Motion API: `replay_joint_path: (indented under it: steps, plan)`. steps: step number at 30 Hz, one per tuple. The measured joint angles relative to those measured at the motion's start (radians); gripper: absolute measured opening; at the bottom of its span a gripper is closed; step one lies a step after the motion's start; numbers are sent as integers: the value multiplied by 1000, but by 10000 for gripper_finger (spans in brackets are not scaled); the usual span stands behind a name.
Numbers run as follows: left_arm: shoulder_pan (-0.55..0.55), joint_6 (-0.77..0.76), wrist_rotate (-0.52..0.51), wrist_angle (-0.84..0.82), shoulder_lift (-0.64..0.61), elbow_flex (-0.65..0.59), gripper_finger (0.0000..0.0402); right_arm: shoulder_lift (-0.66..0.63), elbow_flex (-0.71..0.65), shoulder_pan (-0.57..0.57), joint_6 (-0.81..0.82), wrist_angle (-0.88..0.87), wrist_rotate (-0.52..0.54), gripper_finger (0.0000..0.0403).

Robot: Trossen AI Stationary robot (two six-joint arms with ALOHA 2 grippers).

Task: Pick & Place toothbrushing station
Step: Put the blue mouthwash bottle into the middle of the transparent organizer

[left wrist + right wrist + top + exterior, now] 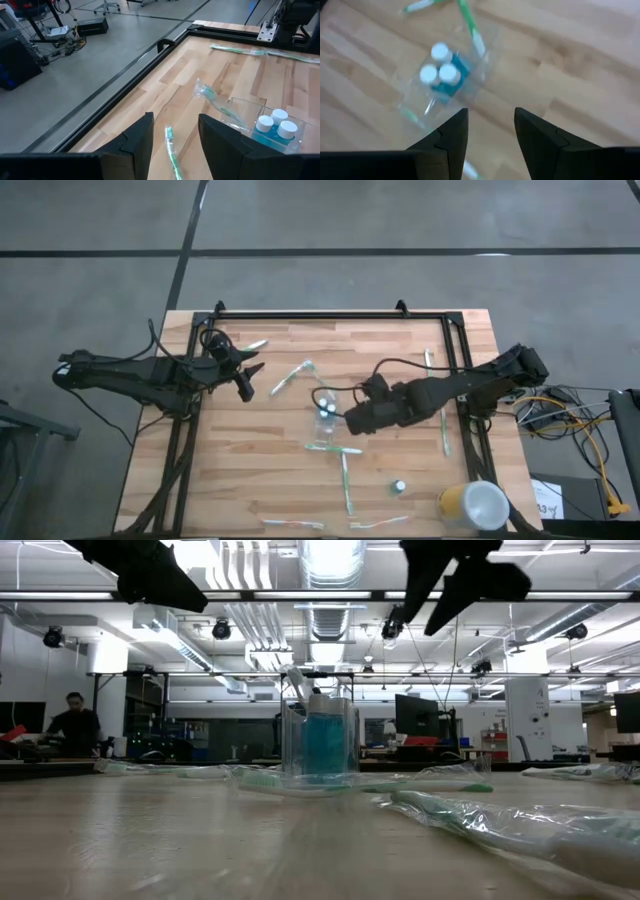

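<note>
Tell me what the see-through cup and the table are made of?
The cup looks like clear, glossy plastic: you can see the white-capped tubes right through its walls. The table seems to be light wood, matt, with plank lines and grain showing.

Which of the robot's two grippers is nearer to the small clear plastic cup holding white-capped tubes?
Right. The right gripper sits just beside the small clear plastic cup, fingers open. The left gripper hovers farther off, toward the table's left side.
</note>
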Motion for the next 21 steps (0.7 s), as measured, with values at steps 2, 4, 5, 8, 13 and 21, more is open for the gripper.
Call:
replay_joint_path:
  steps: [2,4,5,8,13,21]
  plan:
    - [0,0,0,0,1,0,161,-8,0,16,12,-19,-43,157]
    - [0,0,0,0,1,0,161,-16,0,35,15,-30,-69,157]
    - [0,0,0,0,2,0,161,-18,0,46,21,-34,-69,157]
    - [0,0,0,-1,4,0,161,-32,0,80,14,-35,-71,157]
    - [0,0,0,-1,5,0,161,-58,0,128,-83,-76,-154,157]
    - [0,0,0,-1,5,0,161,-115,0,253,-135,-115,-293,157]
